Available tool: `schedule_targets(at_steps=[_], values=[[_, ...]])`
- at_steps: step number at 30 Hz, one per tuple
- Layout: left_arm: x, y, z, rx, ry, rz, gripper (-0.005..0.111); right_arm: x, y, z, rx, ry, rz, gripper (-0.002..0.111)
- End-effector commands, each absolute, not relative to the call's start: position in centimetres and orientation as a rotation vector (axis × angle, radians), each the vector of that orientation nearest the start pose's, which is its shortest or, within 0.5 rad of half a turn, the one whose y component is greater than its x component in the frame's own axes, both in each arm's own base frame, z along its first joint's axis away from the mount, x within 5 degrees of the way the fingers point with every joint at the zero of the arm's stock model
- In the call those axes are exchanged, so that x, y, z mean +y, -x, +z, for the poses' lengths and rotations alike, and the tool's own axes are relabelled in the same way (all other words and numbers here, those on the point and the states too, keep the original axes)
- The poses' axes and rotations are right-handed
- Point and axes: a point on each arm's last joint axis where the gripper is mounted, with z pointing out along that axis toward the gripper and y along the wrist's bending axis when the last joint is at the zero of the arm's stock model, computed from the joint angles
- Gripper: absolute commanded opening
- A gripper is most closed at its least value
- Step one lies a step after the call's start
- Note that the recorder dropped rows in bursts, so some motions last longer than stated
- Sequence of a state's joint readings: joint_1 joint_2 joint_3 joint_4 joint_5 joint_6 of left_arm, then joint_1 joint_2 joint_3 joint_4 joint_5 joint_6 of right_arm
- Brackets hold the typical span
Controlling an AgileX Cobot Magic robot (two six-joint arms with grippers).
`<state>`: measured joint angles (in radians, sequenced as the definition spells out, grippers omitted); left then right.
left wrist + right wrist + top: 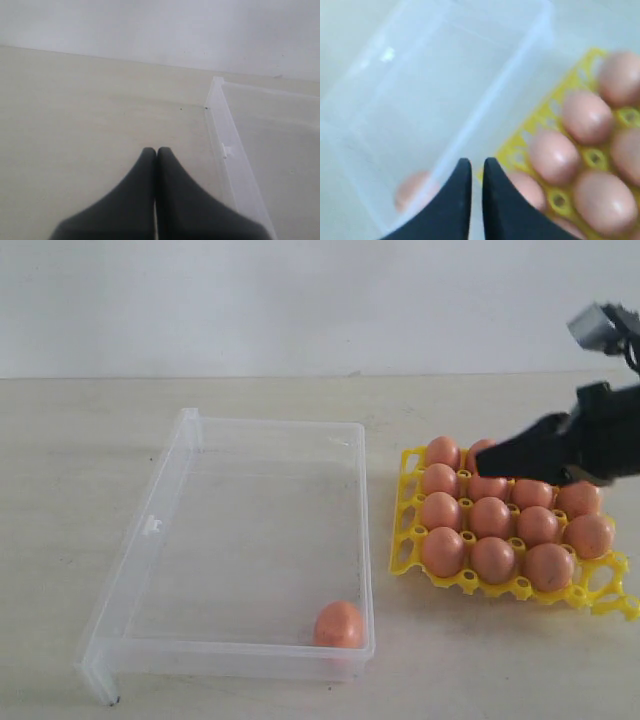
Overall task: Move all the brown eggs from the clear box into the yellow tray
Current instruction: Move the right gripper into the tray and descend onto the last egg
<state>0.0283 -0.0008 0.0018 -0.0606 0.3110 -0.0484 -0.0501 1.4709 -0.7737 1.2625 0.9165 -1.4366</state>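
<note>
One brown egg lies in the near right corner of the clear box; the right wrist view shows this egg blurred through the box's wall. The yellow tray to the right of the box holds several brown eggs. My right gripper hovers over the tray's back rows, its jaws nearly together with nothing between them. My left gripper is shut and empty over bare table beside the box's outer wall.
The pale table runs all round the box and tray, with a white wall behind. The right arm's body reaches in from the right edge above the tray.
</note>
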Motion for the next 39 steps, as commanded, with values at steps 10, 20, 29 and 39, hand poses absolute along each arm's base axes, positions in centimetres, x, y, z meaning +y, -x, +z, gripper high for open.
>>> schedule_targets(at_steps=[10, 20, 29, 39], values=[[0.0, -5.4, 18.6, 1.784, 0.106, -0.077, -0.004, 21.0, -30.7, 27.1, 2.303, 0.998, -0.612, 0.000], [0.0, -5.4, 18.6, 1.784, 0.106, -0.077, -0.004, 26.6, -29.1, 32.0, 2.580, 1.089, 0.107, 0.000], [0.0, -5.4, 18.6, 1.786, 0.106, -0.077, -0.004, 29.4, -29.1, 27.5, 2.815, 0.974, 0.399, 0.050], [0.0, -5.4, 18.6, 1.786, 0.106, -0.077, -0.004, 29.7, -28.8, 24.0, 3.052, 0.665, 0.416, 0.061]])
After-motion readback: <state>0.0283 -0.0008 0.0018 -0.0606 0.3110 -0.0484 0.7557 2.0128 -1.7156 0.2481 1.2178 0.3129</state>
